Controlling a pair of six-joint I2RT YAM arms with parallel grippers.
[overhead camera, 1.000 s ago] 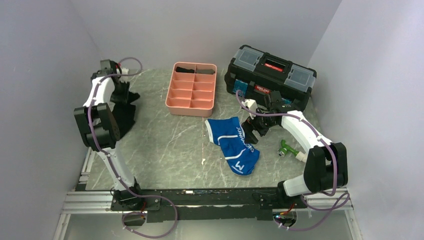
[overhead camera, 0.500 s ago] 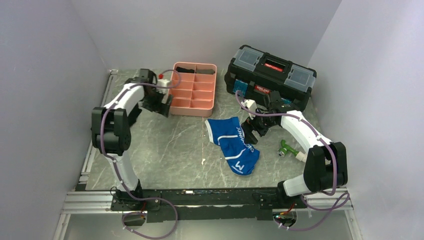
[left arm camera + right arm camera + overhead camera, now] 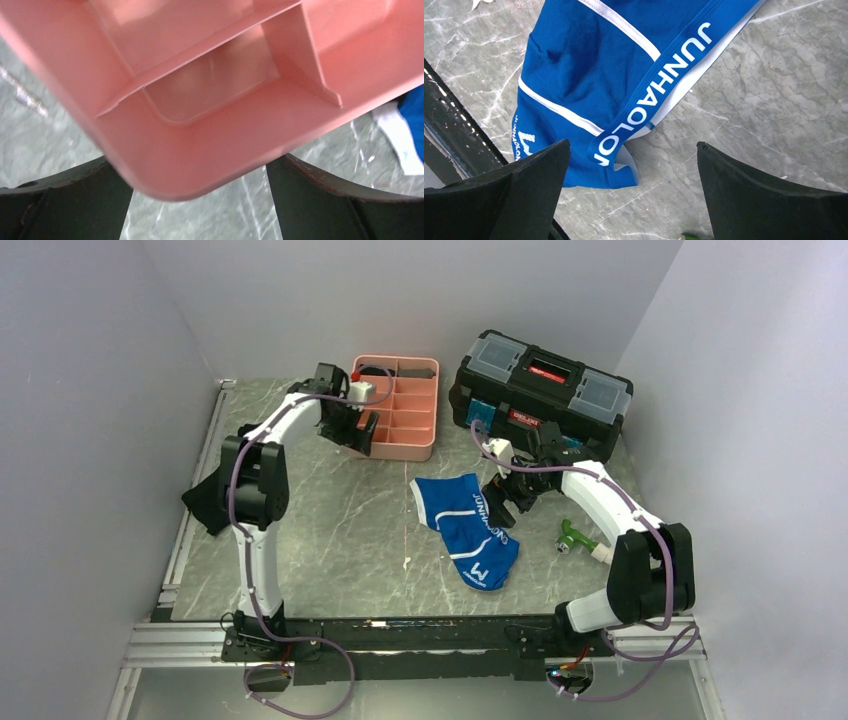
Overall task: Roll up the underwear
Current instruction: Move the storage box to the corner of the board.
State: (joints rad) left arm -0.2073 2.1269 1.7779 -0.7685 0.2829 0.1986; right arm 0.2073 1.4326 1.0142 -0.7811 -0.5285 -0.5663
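Underwear point(image 3: 466, 530) still flat, unrolled: left tool point(image 3: 360, 430) has swung over, jaws wide, straddling the pink tray's point(image 3: 410, 452) seven-o'clock corner, right tool point(image 3: 512, 498) hovering open over the garment's two-o'clock edge.

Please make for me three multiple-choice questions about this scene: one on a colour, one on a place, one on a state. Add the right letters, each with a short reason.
1. What colour is the compartment tray?
A) green
B) pink
C) black

2. Where is the underwear?
A) inside the tray
B) draped over an arm
C) lying on the table, on the near side of the tray

3. How is the right gripper?
A) shut on the underwear
B) open, holding nothing
C) shut on nothing

Answers:
1 B: its walls are pink in the top and left wrist views.
2 C: the top view shows it unrolled on the marbled surface.
3 B: the right wrist view shows its fingers wide apart over the waistband.
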